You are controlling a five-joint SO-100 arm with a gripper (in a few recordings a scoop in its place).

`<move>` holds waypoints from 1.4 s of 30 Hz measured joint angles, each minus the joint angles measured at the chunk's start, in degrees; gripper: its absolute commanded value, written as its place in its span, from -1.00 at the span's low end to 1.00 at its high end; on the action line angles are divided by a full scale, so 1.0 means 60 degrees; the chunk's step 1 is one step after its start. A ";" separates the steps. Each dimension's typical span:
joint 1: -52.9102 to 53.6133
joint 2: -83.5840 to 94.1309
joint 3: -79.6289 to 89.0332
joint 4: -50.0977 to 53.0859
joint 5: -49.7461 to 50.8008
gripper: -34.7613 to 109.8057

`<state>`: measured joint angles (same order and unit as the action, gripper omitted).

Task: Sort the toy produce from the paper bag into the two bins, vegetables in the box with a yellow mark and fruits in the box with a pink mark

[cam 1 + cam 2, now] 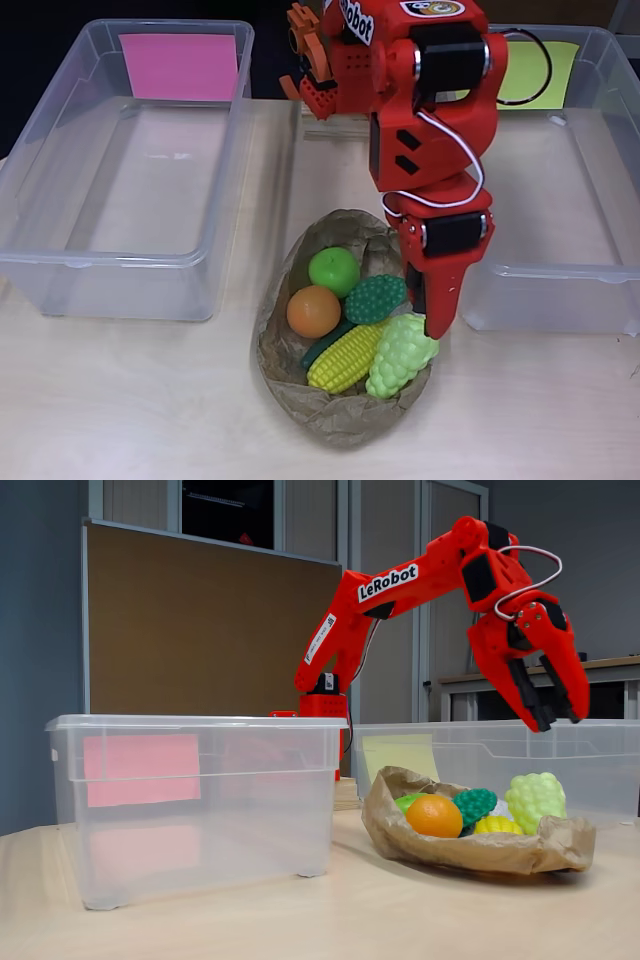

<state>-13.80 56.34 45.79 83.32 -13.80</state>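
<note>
**Gripper poised over the bag of produce**

Overhead view: the red gripper (437, 318) points down beside the pale green grapes (401, 354) in the paper bag (345, 415), next to the corn (345, 358), orange (313, 311) and green apple (334, 270).

Fixed view: the gripper (557, 718) hangs above the grapes (535, 798), clear of them, fingers slightly apart and holding nothing.

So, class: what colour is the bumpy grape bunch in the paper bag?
Pale yellow-green; the grape bunch shows best in the overhead view.
</note>
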 measured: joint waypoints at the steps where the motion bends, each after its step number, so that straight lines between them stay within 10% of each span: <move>1: 0.0059 0.0000 0.0000 0.0015 -0.0308 -0.52; 15: 0.0410 -0.0059 0.1143 -0.0044 -0.2007 -0.09; 42: 0.0278 -0.1143 0.2358 -0.1143 -0.2578 -0.11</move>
<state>-12.13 49.48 59.94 76.46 -29.27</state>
